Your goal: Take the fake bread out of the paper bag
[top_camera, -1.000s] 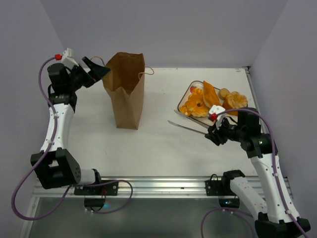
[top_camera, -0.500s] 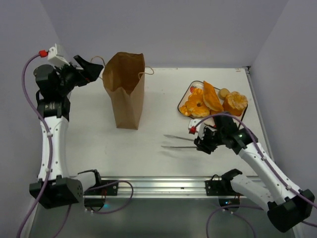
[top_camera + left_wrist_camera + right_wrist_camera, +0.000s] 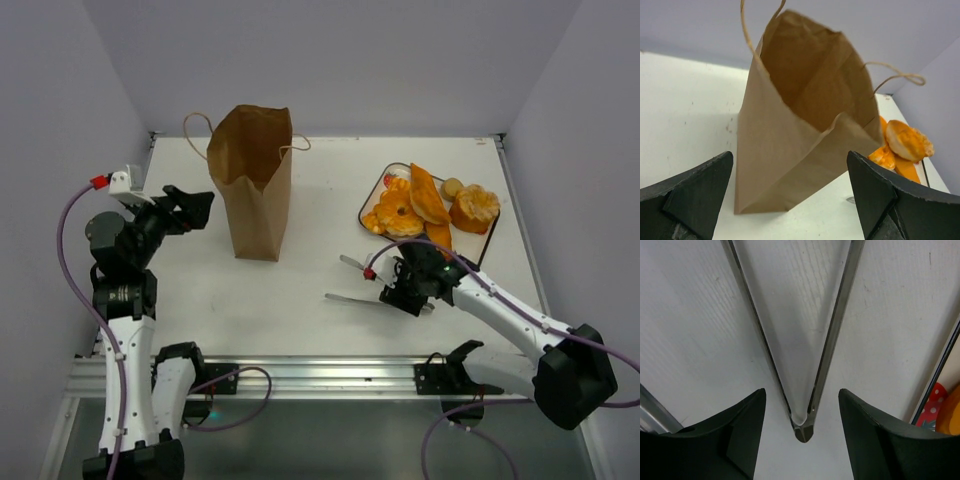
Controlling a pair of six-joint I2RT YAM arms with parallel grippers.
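The brown paper bag [image 3: 255, 190] stands upright and open at the back left. In the left wrist view the paper bag [image 3: 790, 150] shows only bare paper inside; its bottom is hidden. The fake bread [image 3: 430, 205] lies piled on the strawberry-print tray [image 3: 372, 195] at the right, and a roll shows in the left wrist view [image 3: 907, 140]. My left gripper [image 3: 197, 207] [image 3: 790, 160] is open and empty, left of the bag. My right gripper [image 3: 388, 290] [image 3: 801, 392] is open, its fingers [image 3: 740, 430] on either side of the hinge of the metal tongs [image 3: 840, 325], not touching them.
The tongs [image 3: 345, 297] lie on the table near the front, arms spread and pointing left. The tray's dark rim [image 3: 940, 365] is close behind my right gripper. Grey walls close in the table at the back and sides.
My left arm has shifted toward the front, still high at the bag's left. My right arm has come down with the tongs, which now lie between its open fingers.
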